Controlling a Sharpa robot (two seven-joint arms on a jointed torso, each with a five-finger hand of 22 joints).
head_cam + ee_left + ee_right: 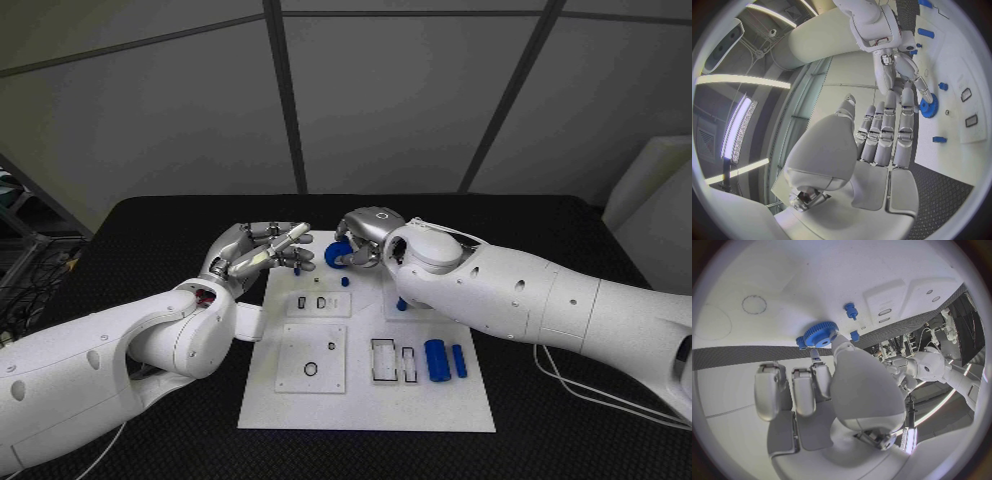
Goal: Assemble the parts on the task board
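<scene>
The white task board (368, 395) lies in the middle of the black table. At its far edge is a blue gear (338, 256) (929, 106) (820, 334), which my right hand (369, 236) (901, 65) (826, 375) pinches by the rim between thumb and a fingertip. My left hand (260, 250) (886, 135) hovers just left of the gear with its fingers stretched out straight and nothing in them. Two blue cylinders (436, 360) (459, 361) lie on the board's right side. A small blue peg (402, 303) (851, 310) stands near my right forearm.
Raised plates with slots and holes (317, 303) (310, 365) sit on the board, and a dark rectangular frame (384, 360) lies beside the cylinders. More small blue pieces (939, 139) (943, 86) lie near the gear. Bare black table (159, 230) surrounds the board.
</scene>
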